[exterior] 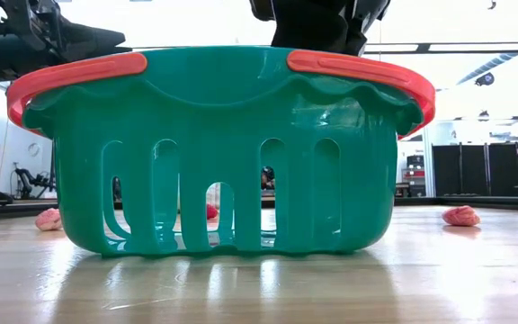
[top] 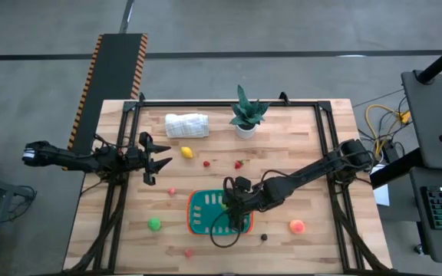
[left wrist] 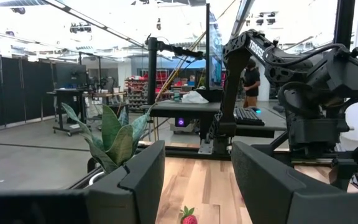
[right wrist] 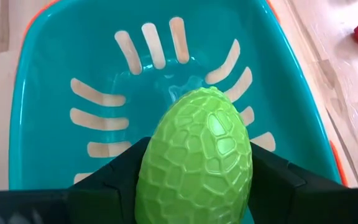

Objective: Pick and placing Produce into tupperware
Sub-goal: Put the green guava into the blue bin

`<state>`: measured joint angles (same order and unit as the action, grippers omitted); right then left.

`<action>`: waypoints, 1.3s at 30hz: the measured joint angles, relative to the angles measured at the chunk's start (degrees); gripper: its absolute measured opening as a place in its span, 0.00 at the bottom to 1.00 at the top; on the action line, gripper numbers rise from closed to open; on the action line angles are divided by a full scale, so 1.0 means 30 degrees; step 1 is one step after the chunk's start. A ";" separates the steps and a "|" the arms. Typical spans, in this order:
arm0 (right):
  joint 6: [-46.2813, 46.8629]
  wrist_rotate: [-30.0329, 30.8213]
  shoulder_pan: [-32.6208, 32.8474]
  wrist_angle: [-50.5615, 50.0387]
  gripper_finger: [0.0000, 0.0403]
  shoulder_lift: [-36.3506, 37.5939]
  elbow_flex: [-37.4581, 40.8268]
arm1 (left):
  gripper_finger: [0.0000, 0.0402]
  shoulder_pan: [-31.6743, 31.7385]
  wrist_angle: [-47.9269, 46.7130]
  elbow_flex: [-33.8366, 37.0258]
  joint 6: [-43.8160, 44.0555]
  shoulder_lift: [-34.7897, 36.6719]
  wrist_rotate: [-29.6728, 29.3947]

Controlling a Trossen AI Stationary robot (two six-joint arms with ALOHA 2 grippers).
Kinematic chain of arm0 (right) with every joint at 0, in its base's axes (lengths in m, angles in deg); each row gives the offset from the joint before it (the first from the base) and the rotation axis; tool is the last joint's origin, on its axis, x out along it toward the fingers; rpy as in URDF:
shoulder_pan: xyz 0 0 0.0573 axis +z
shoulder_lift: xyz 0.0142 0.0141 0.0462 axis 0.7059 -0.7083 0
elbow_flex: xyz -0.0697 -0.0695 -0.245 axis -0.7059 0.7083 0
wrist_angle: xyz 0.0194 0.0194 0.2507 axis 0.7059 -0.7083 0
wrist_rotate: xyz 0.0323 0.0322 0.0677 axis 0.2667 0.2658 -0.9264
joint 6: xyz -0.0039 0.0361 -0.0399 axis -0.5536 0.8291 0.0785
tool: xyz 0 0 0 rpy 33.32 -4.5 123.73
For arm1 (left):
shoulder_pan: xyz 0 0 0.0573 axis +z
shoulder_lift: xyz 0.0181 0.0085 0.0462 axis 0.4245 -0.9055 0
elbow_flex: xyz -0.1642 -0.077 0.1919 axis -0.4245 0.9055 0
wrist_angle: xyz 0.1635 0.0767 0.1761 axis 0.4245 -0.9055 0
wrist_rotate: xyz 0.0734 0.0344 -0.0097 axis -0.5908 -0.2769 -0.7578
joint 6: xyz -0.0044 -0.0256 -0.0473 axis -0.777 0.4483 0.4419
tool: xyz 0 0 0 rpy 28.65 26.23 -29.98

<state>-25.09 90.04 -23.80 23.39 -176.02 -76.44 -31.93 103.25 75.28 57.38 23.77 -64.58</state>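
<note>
fingers [right wrist: 114, 171]: right gripper [right wrist: 194, 180] is clamping a green scaly produce piece [right wrist: 194, 155] above the tupperware [right wrist: 42, 74] | tupperware: sitting mid-table, teal floor showing bare slots, nothing seen lying inside | left gripper [left wrist: 197, 180]: waiting near the table's left edge, fingers parted, holding nothing | strawberry [left wrist: 189, 217]: lying on the wood

Right end effector [right wrist: 194, 186] clamped around a load, left end effector [top: 159, 161] parted, idle

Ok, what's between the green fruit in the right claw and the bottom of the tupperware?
Nothing. In the right wrist view the right claw holds the green fruit above the tupperware, and the teal floor under it is bare.
</note>
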 joint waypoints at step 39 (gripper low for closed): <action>-0.0703 0.0007 -0.0040 0.0299 0.51 -0.1217 -0.0020 | 0.43 0.0001 0.0001 0.0000 -0.0006 0.0000 0.0000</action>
<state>-27.20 90.06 -23.92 24.29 -179.67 -76.50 -31.92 103.25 75.28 57.37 23.77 -64.58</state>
